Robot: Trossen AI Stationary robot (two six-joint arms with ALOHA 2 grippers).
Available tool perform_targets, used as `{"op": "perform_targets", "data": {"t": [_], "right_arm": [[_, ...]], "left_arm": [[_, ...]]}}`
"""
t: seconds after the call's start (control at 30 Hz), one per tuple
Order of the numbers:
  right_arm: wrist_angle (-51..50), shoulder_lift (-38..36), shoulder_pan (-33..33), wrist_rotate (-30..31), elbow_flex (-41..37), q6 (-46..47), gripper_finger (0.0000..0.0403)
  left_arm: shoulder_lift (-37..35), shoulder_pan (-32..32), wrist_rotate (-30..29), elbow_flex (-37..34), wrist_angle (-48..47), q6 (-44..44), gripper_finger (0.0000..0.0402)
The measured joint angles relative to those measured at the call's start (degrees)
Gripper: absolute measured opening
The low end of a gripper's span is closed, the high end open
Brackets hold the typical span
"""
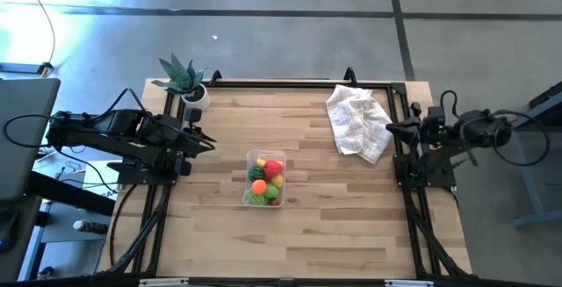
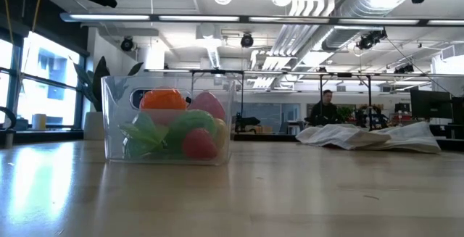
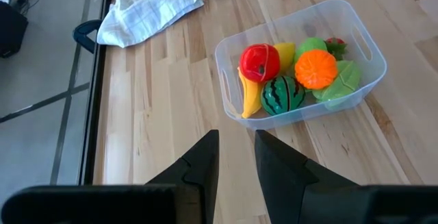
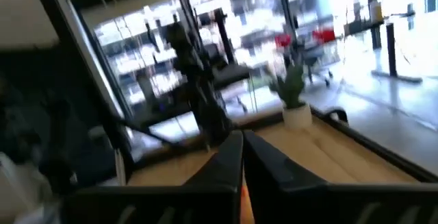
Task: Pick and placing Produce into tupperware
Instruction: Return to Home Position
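Left end effector (image 3: 237, 138) narrowly parted, empty, near tupperware (image 3: 363, 42) holding produce (image 3: 316, 68); right end effector (image 4: 242, 145) closed.

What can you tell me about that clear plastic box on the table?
The box is a small tub of clear plastic, rectangular with rounded corners and a cut-out grip at each end. It stands upright, without a lid, near the middle of the wooden table, filled with toy produce: a red fruit, banana, striped watermelon, orange and green pieces. Only table and toys touch it; the left tool and the right tool hang apart from it, at the table's sides.
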Motion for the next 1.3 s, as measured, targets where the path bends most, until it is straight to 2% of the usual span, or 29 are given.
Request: {"op": "perform_targets", "data": {"t": [0.1, 0.3, 0.63, 0.87, 1.1, 1.3], "right_arm": [[5.21, -4.44, 0.00, -2.15, -3.86, -1.42, 0.0007], [3.70, -9.26, 0.00, -2.63, -9.06, 2.57, 0.0016], [17.62, -8.74, 0.00, -6.43, -21.23, 5.80, 0.0016], [23.25, -8.72, 0.02, -7.96, -28.34, 6.69, 0.0003], [23.89, -8.70, 0.02, -11.92, -31.66, 5.06, 0.0001], [23.85, -8.68, 0.00, -12.37, -33.86, 2.73, 0.0000]], "left_arm": [[0.02, -0.02, -0.02, -0.02, 0.00, -0.02, 0.0085], [0.02, 0.00, -0.02, 0.00, 0.00, 0.00, 0.0085], [0.02, 0.00, 0.00, 0.00, -0.02, 0.00, 0.0085], [0.00, 0.00, -0.01, 0.00, -0.02, 0.00, 0.0085], [0.01, 0.00, -0.01, 0.00, 0.00, 0.00, 0.0085], [0.02, 0.00, 0.00, -0.02, 0.00, 0.00, 0.0085]]}}
